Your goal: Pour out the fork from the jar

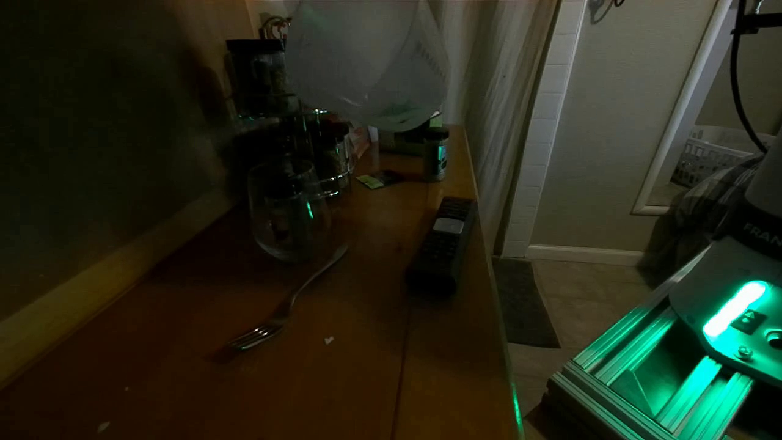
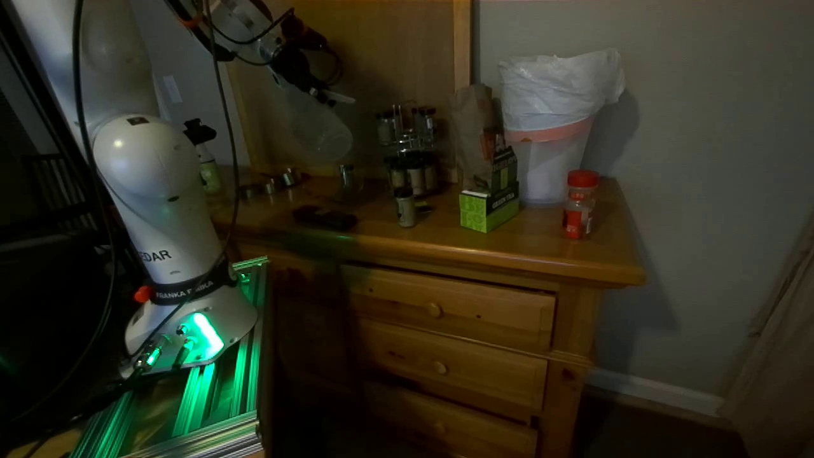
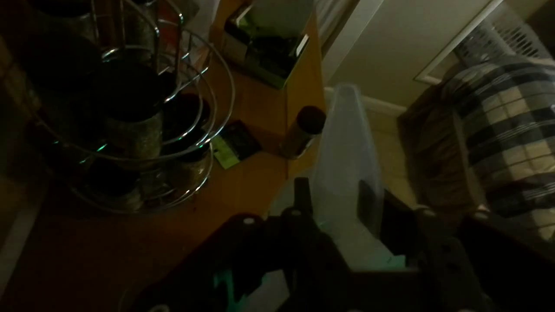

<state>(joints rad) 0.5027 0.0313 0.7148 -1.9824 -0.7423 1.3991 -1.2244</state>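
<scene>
The fork (image 1: 291,304) lies on the table (image 1: 354,385); my end effector (image 3: 340,206) grips the jar (image 1: 366,67) aloft. If I lower it carelessly, it could topple the glass (image 1: 287,217) at the fork's twelve o'clock in an exterior view.

in an exterior view, the fork (image 1: 285,311) at lower left is shiny metal, the tabletop (image 1: 342,385) smooth glossy wood, the jar (image 1: 366,67) at upper centre translucent plastic; at the wrist view's right, matt cloth (image 3: 511,130).
</scene>
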